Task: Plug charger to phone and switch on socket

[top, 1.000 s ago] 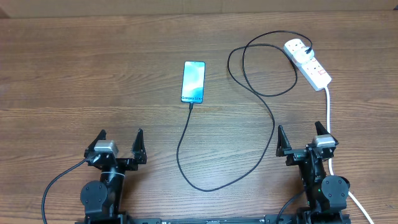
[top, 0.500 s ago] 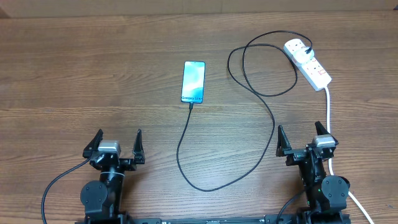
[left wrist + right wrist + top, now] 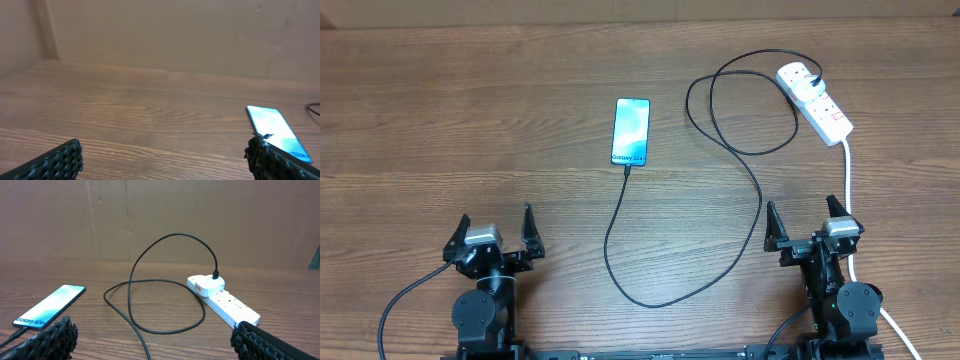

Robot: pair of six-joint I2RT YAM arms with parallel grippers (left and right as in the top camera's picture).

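**Left gripper (image 3: 492,220) and right gripper (image 3: 801,207) idling wide open, empty**

Phone (image 3: 631,131) is lying screen-up on the table (image 3: 470,120), charger (image 3: 759,200) tip sitting at its near end, plug sitting in the socket (image 3: 815,102) far right. Both grippers are hovering at the near edge.

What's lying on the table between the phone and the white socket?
Only the charger: its black cable curls in a big loop there, seen best from overhead.

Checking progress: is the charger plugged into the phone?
Plugged in: the charger tip meets the phone at its bottom edge; screen glows.
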